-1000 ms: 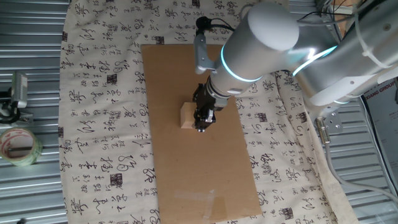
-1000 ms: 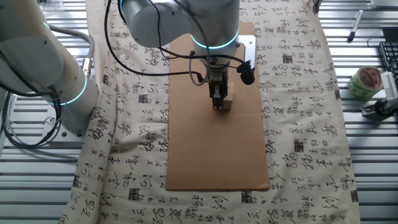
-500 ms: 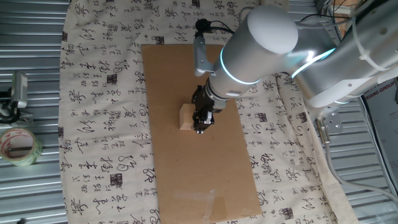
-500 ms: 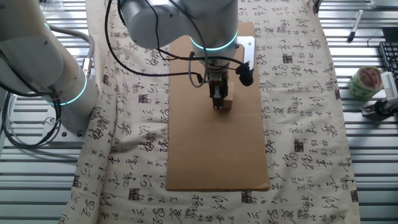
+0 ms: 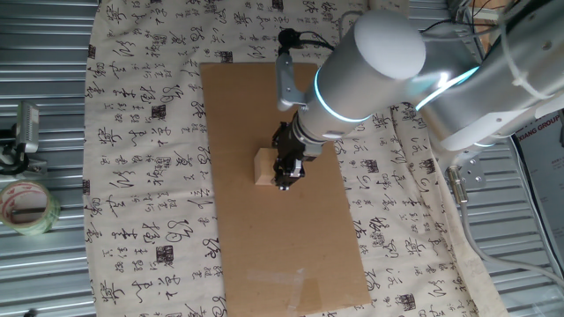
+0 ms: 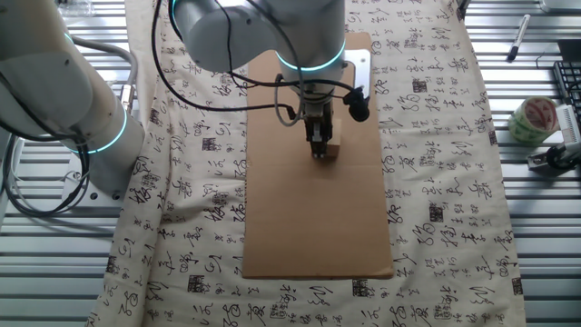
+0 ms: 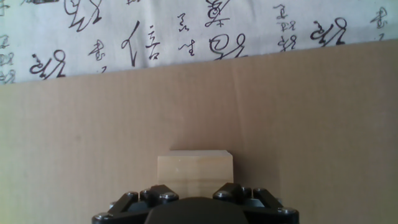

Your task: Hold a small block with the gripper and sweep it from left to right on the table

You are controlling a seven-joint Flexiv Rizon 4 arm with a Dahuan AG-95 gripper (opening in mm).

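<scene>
Block beside the gripper on the cardboard

The gripper [image 5: 283,179] points down at the brown cardboard sheet [image 5: 291,238], its black tip against the right side of the small wooden block [image 5: 263,165]; whether the fingers clamp it is hard to tell. A tape roll [image 5: 26,208] lies well apart at the table [image 5: 132,132] edge.
</scene>
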